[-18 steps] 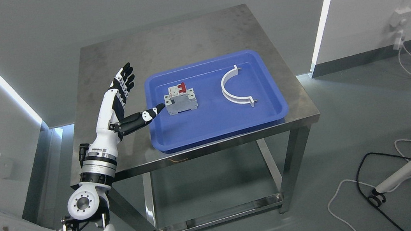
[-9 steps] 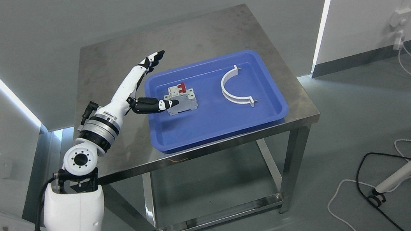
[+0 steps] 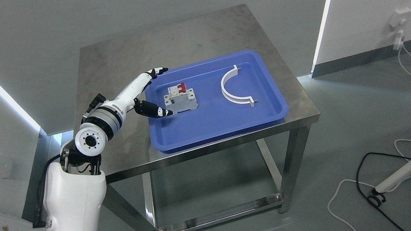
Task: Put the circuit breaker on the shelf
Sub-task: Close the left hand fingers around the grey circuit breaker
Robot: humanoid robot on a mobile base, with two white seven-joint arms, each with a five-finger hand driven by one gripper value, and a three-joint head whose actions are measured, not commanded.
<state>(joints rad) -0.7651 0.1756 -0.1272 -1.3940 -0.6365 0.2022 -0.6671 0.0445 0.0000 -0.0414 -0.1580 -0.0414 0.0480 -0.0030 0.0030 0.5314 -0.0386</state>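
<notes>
A grey circuit breaker (image 3: 180, 99) with red switches stands in the left part of a blue tray (image 3: 230, 124) on a steel table (image 3: 113, 64). My left hand (image 3: 159, 91) reaches over the tray's left rim, just left of the breaker. Its fingers (image 3: 155, 72) stretch behind the breaker and its black thumb (image 3: 156, 110) points at the breaker's near left corner, so the hand is open around that side. The thumb tip is at the breaker's edge; I cannot tell whether it touches. The right arm is out of view.
A white half-ring clamp (image 3: 234, 88) lies in the tray's right half. Black and white cables (image 3: 367, 186) trail on the floor at the lower right. A white wall panel (image 3: 384, 3) stands at the right, beyond the table.
The left arm has swung in from the bare table onto the tray and dropped lower. The hand has turned from upright and spread to bracketing the breaker's left side. The breaker stays put.
</notes>
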